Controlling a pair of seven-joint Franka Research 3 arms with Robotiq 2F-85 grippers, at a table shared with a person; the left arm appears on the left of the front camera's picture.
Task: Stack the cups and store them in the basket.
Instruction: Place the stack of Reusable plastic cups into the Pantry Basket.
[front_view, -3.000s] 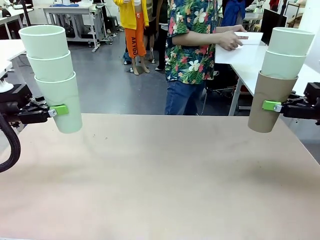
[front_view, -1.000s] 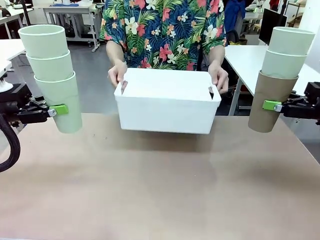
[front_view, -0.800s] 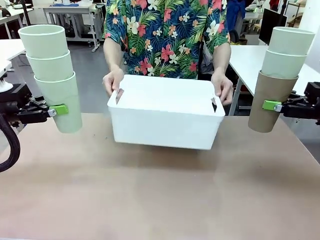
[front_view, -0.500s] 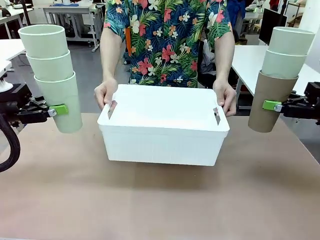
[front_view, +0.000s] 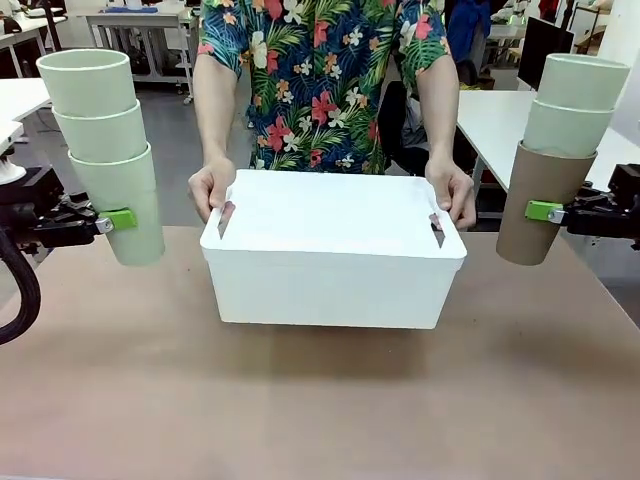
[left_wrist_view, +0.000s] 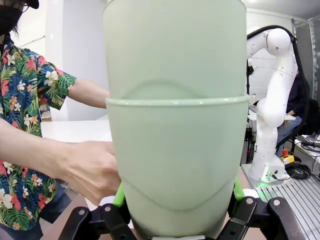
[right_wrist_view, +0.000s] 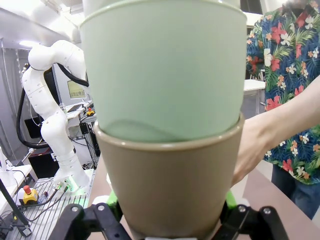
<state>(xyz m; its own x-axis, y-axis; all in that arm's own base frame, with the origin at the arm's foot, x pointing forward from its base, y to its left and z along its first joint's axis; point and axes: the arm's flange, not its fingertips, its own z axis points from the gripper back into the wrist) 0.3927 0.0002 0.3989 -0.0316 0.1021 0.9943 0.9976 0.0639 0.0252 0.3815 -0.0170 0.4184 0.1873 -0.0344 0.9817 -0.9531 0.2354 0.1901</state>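
Observation:
At the table's left edge my left gripper (front_view: 112, 222) is shut on the bottom cup of a stack of three mint green cups (front_view: 105, 150), held upright above the table. At the right edge my right gripper (front_view: 545, 212) is shut on a tan-brown cup (front_view: 538, 205) with two mint cups (front_view: 572, 105) nested in it. The left wrist view has the mint stack (left_wrist_view: 175, 125) right in front of the lens, and the right wrist view the brown cup (right_wrist_view: 170, 185). Between both stacks the white basket (front_view: 330, 285) hangs above the table, held at its slot handles by the person's hands (front_view: 210, 188).
The person in a floral shirt stands at the far edge behind the basket. The tan tabletop (front_view: 320, 410) lies bare in front of the basket. White tables and other people stand farther back.
The person brought the white basket in from the far side and is holding it above the middle of the table. Both arms and their cup stacks stayed still.

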